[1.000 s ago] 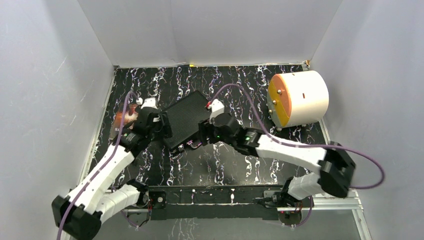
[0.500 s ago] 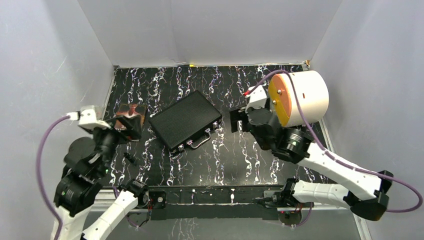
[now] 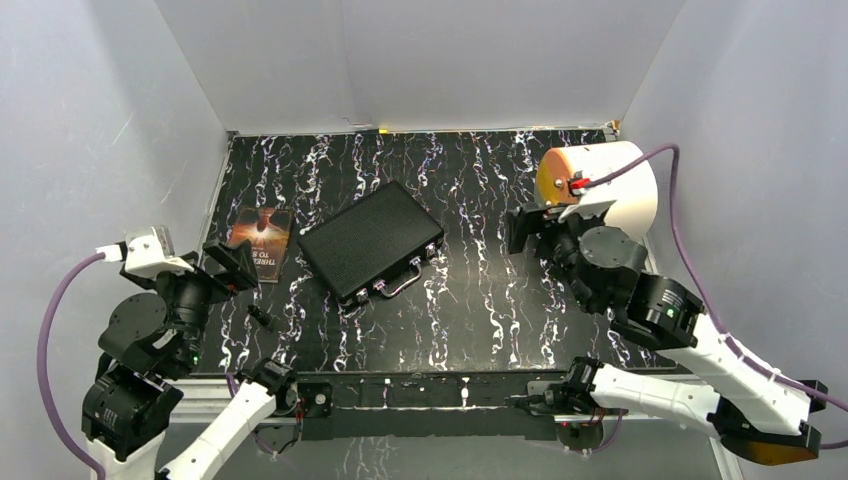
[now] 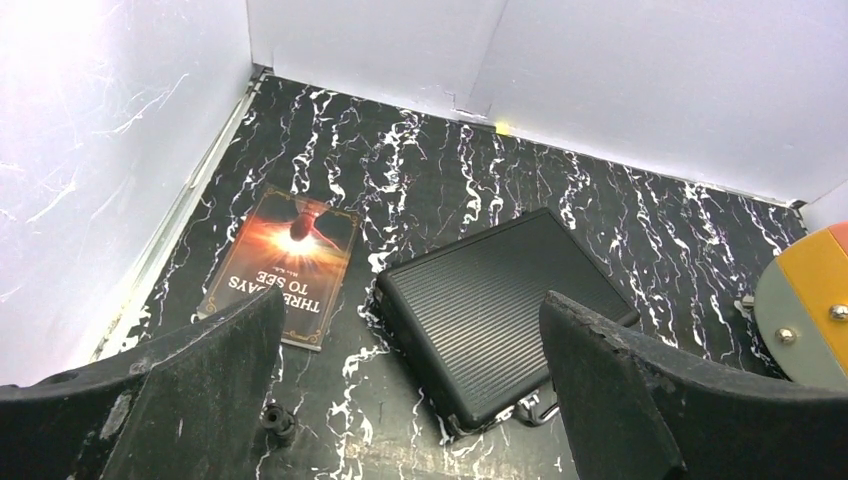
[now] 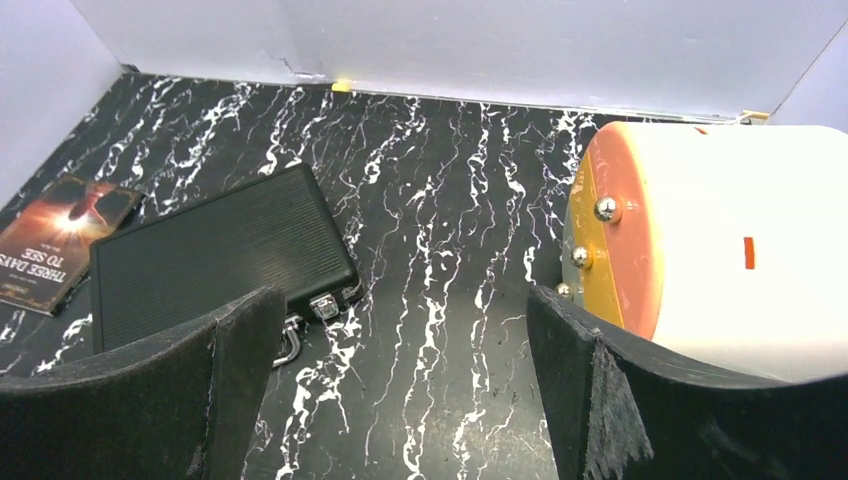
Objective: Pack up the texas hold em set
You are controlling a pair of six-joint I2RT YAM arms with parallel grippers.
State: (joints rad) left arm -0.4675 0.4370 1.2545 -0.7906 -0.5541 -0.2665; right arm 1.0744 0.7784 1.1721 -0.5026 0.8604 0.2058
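Booklet [image 3: 262, 231], perhaps a bolt [image 3: 260, 317], beside case [image 3: 371, 241]

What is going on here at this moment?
Nothing is being handled right now. The case lies shut on the table, its handle toward the arms. The left gripper hangs open and empty near the booklet. The right gripper hangs open and empty beside the cylinder. With the case shut, the booklet still lies outside it.
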